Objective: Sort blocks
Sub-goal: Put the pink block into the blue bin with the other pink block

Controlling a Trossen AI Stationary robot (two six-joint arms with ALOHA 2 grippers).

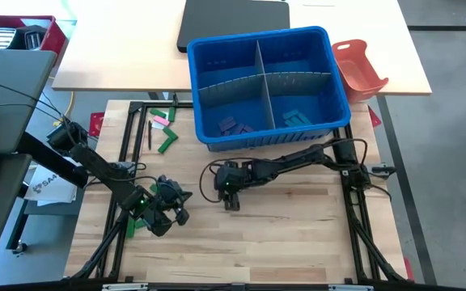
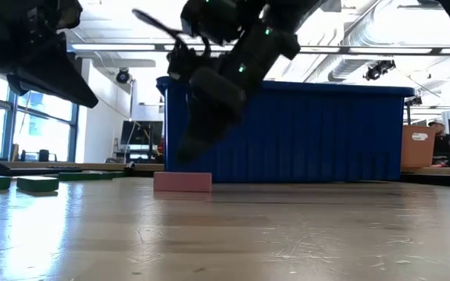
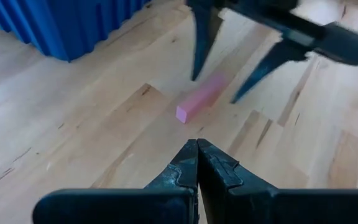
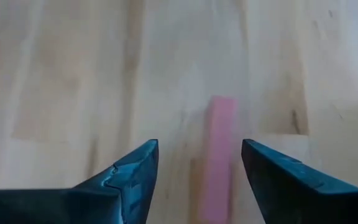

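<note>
The wooden table carried a blue bin at its far side, split by a grey divider into compartments; dark blue blocks lay in the near-left one and teal blocks in the near-right one. Loose green and pink blocks lay on the table left of the bin. The right gripper stood over the table just in front of the bin, its jaws spread, with a pink block lying flat on the wood between the fingertips, apparently untouched. The left gripper waited nearby, to the left, jaws pressed together and empty.
</note>
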